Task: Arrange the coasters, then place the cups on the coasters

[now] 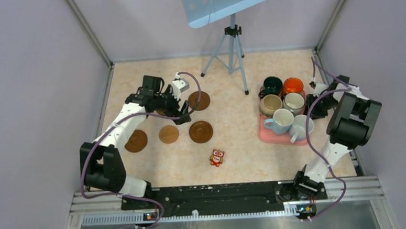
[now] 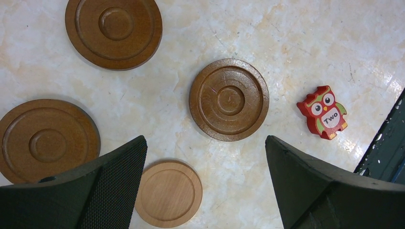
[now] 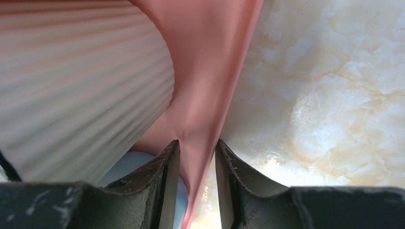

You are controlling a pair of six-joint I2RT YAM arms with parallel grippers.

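Several round brown coasters lie on the table's left half: dark ones (image 1: 199, 100) (image 1: 201, 131) and a tan one (image 1: 169, 134). My left gripper (image 1: 182, 114) hovers open above them; its wrist view shows the tan coaster (image 2: 168, 193) beside its left finger and a dark coaster (image 2: 229, 99) ahead. The cups, dark green (image 1: 272, 84), orange (image 1: 293, 85), beige (image 1: 270, 104), ribbed white (image 1: 294, 102), light blue (image 1: 281, 121) and white (image 1: 300, 126), stand on a pink tray (image 1: 275, 138). My right gripper (image 3: 197, 143) straddles the tray's right rim (image 3: 205, 57) with narrow jaws, a slit showing beside the rim.
A small red owl figure (image 1: 217, 157) stands near the front middle, and the left wrist view has it (image 2: 325, 112) right of the dark coaster. A tripod (image 1: 232, 44) with a blue board stands at the back. Grey walls close in on both sides.
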